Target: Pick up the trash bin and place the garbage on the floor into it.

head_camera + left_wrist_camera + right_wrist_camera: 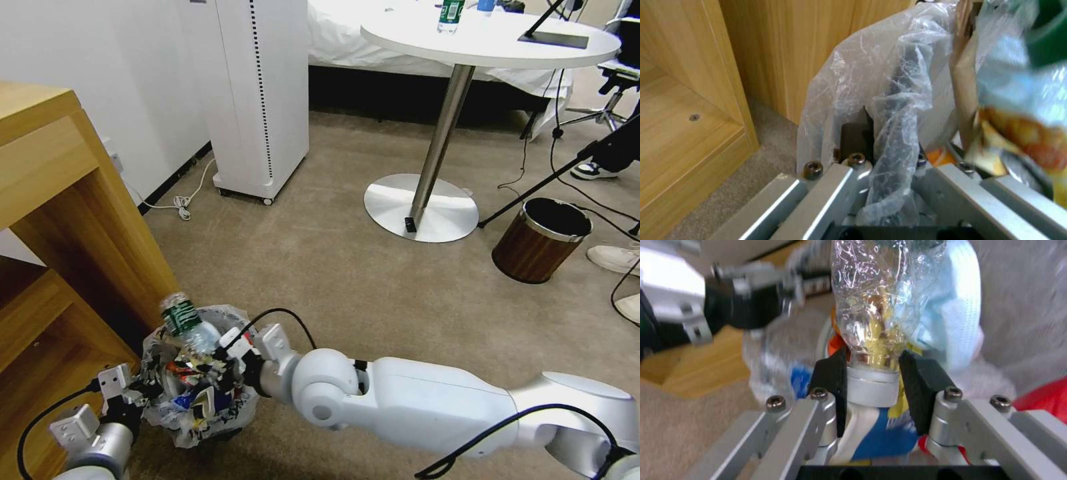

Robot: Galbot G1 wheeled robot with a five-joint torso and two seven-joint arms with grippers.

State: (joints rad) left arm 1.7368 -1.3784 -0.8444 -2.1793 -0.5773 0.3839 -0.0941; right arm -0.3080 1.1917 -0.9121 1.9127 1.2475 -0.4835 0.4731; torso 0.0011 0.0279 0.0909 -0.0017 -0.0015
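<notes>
Down low beside the wooden cabinet (60, 220), the trash bin (200, 427) sits on the carpet floor (373, 293), its crinkly bag liner (871, 83) stuffed with wrappers and other litter. Left gripper (143, 390) is clamped on the bin's rim, one finger (853, 136) outside the liner, the bag bunched between the jaws. Right gripper (872, 386) reaches across over the bin, jaws closed on the green-labelled clear bottle (183, 320) at its white cap (871, 388); the bottle tilts up out of the bin toward the cabinet. A light-blue mask (951, 313) lies beside the bottle. Farther off stand a brown wood-look bin (540, 240) and a round white table (493, 37).
</notes>
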